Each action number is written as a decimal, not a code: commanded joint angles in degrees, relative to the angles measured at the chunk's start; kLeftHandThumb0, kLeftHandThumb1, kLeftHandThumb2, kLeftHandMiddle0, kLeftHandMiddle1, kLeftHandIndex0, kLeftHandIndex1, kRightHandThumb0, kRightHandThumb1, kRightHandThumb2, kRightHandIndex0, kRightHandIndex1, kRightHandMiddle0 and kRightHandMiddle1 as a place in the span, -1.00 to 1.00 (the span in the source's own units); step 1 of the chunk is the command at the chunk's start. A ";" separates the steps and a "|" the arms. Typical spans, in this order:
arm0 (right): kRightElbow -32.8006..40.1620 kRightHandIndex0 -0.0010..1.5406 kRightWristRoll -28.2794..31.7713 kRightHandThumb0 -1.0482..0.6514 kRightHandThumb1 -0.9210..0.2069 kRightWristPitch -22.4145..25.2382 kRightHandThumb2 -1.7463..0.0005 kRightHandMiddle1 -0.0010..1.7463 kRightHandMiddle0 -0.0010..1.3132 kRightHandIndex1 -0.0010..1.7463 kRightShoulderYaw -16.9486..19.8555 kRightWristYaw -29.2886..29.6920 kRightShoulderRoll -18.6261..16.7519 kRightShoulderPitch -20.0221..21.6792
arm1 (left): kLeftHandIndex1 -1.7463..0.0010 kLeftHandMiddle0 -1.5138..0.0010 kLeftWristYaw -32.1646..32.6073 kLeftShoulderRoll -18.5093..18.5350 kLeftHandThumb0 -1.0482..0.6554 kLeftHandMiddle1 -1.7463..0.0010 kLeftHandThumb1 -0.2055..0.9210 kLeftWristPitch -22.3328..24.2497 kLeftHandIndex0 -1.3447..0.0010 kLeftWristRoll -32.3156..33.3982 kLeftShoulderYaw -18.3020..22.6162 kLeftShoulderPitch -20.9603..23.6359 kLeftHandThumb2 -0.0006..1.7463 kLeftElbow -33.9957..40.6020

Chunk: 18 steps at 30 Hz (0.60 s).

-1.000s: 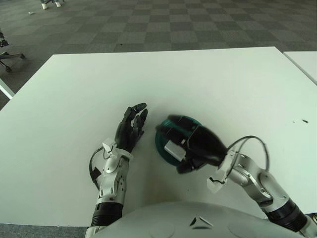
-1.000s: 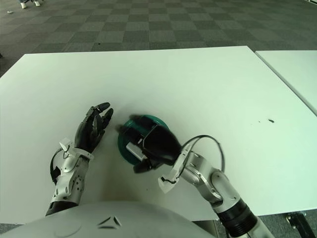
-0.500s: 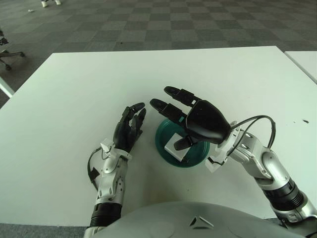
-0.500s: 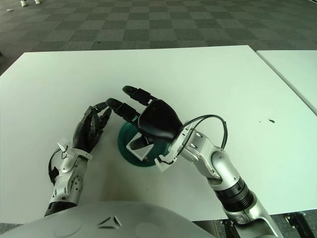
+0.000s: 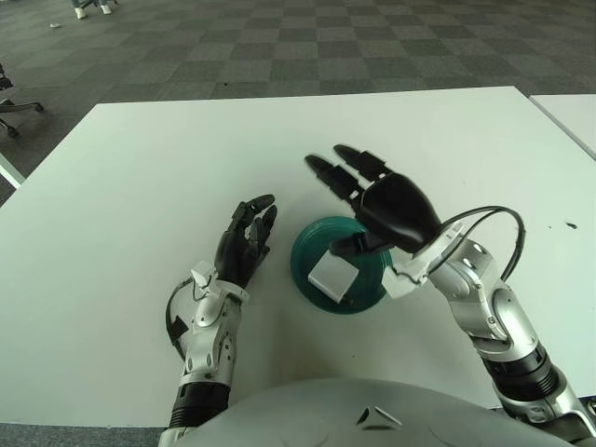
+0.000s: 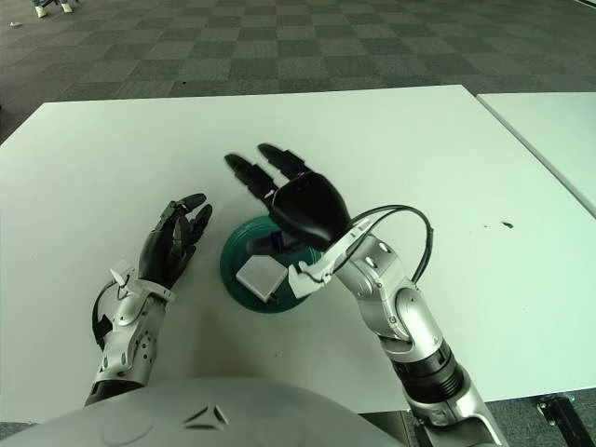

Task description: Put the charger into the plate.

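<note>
One second back our right hand [image 5: 377, 200] was curled over the charger [image 5: 332, 275] at the green plate [image 5: 307, 251]; now its fingers are spread and empty, and it has lifted up and away toward the far side of the plate. The charger, a pale square block, lies inside the plate, slightly left of its middle, with nothing holding it. We judge the placing itself done, and what remains is only to carry the right hand clear.

Our left hand [image 5: 244, 244] shows just beside the plate on its left, fingers relaxed and holding nothing, in the same spot as a second ago.

For room, we have plenty. The white table [image 5: 140, 177] stretches wide beyond the plate toward its far edge and to both sides, so the right hand can withdraw back or to the right without meeting anything. The near edge of the table sits close to our body, and the plate stands well inside it. A second table [image 5: 575, 114] shows at the far right, only a narrow gap away.
</note>
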<state>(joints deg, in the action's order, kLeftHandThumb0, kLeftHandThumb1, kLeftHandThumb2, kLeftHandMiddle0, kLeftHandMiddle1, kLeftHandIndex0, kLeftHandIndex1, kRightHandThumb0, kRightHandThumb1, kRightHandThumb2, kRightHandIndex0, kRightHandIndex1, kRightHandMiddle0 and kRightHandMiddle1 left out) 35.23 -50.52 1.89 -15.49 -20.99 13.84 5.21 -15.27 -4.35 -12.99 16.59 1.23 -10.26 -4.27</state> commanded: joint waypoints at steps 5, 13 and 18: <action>9.95 -1.00 8.76 -0.81 -1.00 19.50 0.04 -1.00 -1.00 -1.00 3.93 -3.93 -13.09 -7.56 | -0.25 0.43 -0.29 0.41 -0.76 0.99 1.00 0.17 0.59 0.05 0.08 -1.40 -0.32 1.01; -10.01 -0.96 32.47 -0.73 -1.00 8.83 -0.08 -0.98 -0.95 -0.98 25.85 10.58 -18.14 -9.88 | -0.25 0.43 -0.75 0.44 -0.76 0.99 1.00 -0.08 0.59 0.19 0.02 -2.69 -0.32 1.79; -12.60 -0.88 37.47 -0.76 -1.00 -0.72 -0.11 -0.68 -0.99 -0.98 27.52 15.19 -19.65 -15.33 | -0.25 0.43 -1.01 0.66 -0.76 0.99 1.00 -0.31 0.59 0.44 0.02 -3.25 -0.32 1.95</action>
<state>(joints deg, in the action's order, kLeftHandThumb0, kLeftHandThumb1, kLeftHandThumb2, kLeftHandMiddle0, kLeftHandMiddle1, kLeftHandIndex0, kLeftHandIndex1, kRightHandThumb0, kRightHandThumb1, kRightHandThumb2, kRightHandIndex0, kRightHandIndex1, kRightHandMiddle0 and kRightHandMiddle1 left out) 27.83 -19.69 9.43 8.01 -10.63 -3.90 -7.24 -15.67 -4.09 -13.02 16.82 1.15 -12.27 -2.67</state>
